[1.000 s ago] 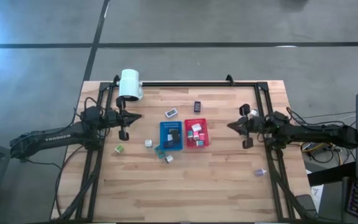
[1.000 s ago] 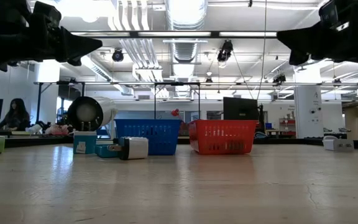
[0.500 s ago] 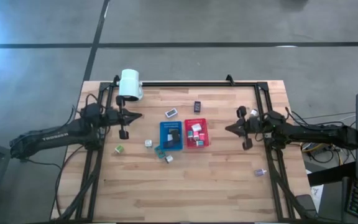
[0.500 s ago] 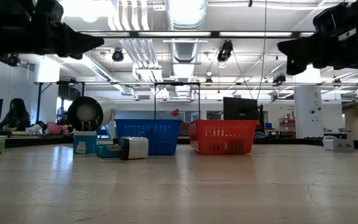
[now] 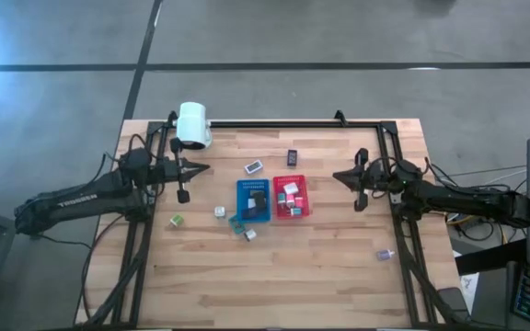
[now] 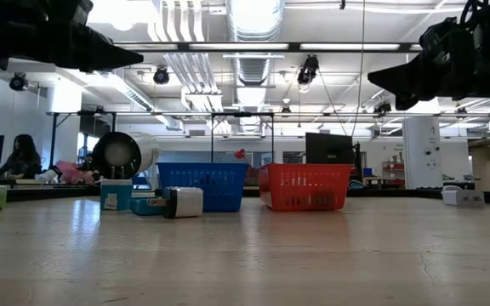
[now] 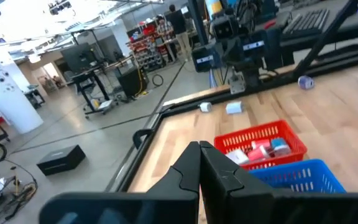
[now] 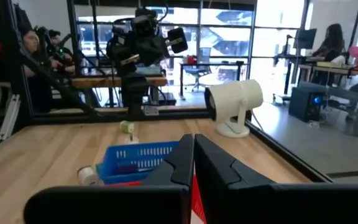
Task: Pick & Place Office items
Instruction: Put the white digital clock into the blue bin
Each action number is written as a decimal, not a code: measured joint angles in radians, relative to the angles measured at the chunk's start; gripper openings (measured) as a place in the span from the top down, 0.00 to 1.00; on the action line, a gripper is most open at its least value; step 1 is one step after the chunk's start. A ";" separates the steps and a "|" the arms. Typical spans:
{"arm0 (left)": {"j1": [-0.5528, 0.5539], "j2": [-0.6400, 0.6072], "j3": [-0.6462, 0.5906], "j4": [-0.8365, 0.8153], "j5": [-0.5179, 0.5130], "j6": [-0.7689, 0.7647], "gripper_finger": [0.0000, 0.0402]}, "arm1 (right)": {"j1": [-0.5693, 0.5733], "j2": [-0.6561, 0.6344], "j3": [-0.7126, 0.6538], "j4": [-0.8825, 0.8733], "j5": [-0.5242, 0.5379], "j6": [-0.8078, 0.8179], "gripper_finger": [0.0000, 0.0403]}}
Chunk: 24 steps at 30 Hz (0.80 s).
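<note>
Both the left gripper [image 5: 201,168] and right gripper [image 5: 337,176] are pressed together, empty. In the low view, items inside the blue mesh tray [image 6: 202,186] and red mesh tray [image 6: 304,187] are hidden by the walls.

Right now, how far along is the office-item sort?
Partly done: several items already sit in the blue tray and red tray. Nothing is in hand; the left end effector and right end effector are shut and empty above the table. Loose items remain, like the green block and black item.
</note>
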 joint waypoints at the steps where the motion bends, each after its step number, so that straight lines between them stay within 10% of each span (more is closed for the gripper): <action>1: 0.000 0.000 -0.001 0.000 0.000 0.002 0.99 | 0.000 0.005 0.000 -0.001 0.000 -0.007 0.98; 17: 0.000 0.017 -0.016 0.091 -0.009 -0.145 0.99 | 0.000 0.055 0.000 0.002 -0.003 -0.048 0.98; 24: 0.000 0.143 0.038 0.021 -0.365 -0.279 0.99 | 0.001 0.053 0.000 0.018 -0.003 -0.040 0.98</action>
